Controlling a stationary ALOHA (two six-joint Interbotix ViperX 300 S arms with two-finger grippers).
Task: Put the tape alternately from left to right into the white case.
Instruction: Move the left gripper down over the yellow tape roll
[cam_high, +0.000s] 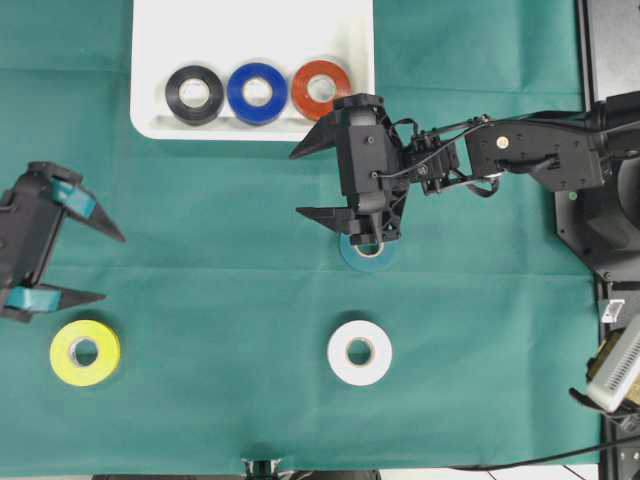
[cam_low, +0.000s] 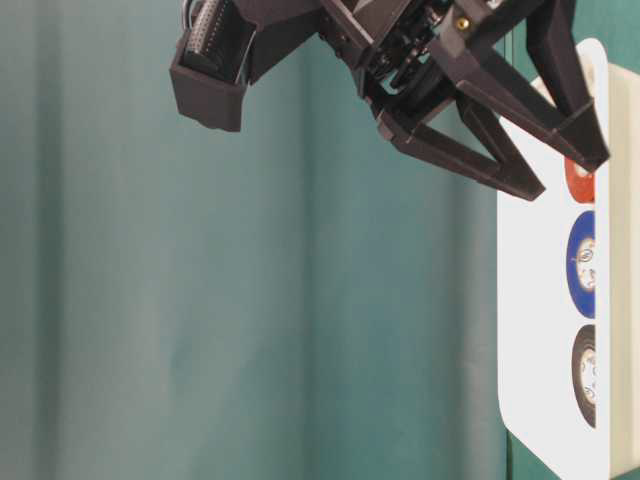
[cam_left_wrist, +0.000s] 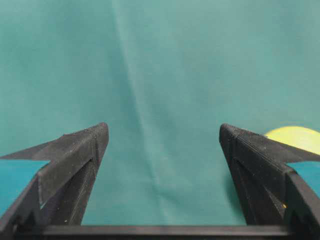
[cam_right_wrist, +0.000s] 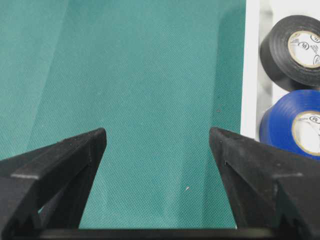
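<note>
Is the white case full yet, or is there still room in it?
Not full. The white case holds three rolls, black, blue and red, along its near edge; bare floor shows behind them.

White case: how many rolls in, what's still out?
Done: three rolls sit in a row in the white case: black roll, blue roll, red roll. In hand: nothing; left gripper and right gripper are both open and empty. Left: yellow roll, white roll and a teal roll partly hidden under the right arm, all on the cloth.
</note>
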